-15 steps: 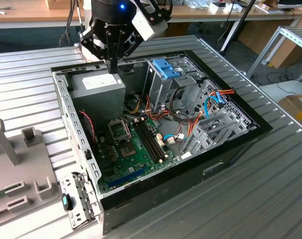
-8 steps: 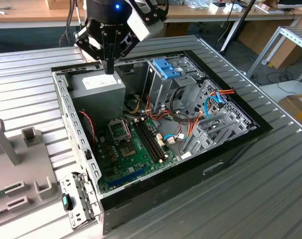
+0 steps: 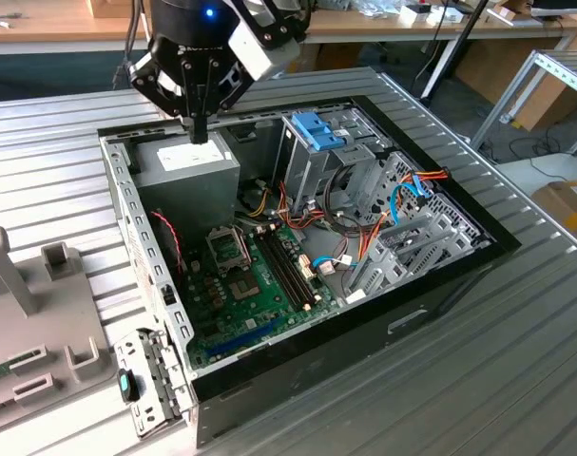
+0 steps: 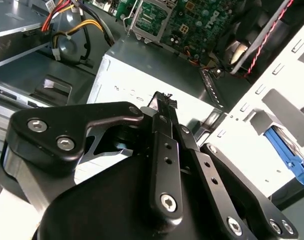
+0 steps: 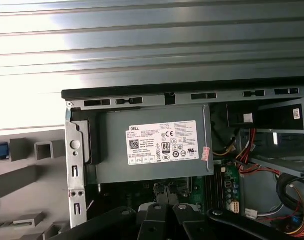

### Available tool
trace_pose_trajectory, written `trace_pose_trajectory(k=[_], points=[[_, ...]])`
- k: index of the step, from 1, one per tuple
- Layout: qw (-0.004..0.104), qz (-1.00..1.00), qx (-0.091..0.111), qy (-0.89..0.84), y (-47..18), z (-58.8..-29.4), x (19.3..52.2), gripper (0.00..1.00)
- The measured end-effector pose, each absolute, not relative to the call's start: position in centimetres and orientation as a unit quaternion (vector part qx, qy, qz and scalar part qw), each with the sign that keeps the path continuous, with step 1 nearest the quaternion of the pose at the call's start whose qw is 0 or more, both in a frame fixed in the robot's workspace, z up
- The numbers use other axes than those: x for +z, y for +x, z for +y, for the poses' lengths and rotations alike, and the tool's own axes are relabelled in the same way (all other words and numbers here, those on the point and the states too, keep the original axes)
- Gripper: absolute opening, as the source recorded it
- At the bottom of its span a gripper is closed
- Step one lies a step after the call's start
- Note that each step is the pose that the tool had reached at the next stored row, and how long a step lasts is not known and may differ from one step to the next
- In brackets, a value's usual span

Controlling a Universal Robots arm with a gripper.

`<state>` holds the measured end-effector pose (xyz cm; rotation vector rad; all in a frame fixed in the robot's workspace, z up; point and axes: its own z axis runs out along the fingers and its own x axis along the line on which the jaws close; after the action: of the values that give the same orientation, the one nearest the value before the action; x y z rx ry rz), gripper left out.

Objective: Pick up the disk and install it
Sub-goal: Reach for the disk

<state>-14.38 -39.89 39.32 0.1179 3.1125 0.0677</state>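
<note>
gripper [image 4: 161,99] fingertips together on nothing, poised over the power supply [image 4: 141,82]; the disk [image 4: 289,157] lies outside the case [image 3: 126,204], by a grey fixture [image 4: 272,117]. probably staged there, clear of the cables, for an easy grasp.

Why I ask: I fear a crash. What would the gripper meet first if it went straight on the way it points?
Probably the grey power supply, near its white label: in the exterior view the gripper points down just above it, jaws shut. The gap is hard to judge.
</note>
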Motion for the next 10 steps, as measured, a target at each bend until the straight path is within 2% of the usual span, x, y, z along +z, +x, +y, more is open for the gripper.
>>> trace_pose_trajectory(k=[10], points=[[0.013, 0.999, 0.022, 0.038, -16.1, -39.9, 39.3, 0.11]])
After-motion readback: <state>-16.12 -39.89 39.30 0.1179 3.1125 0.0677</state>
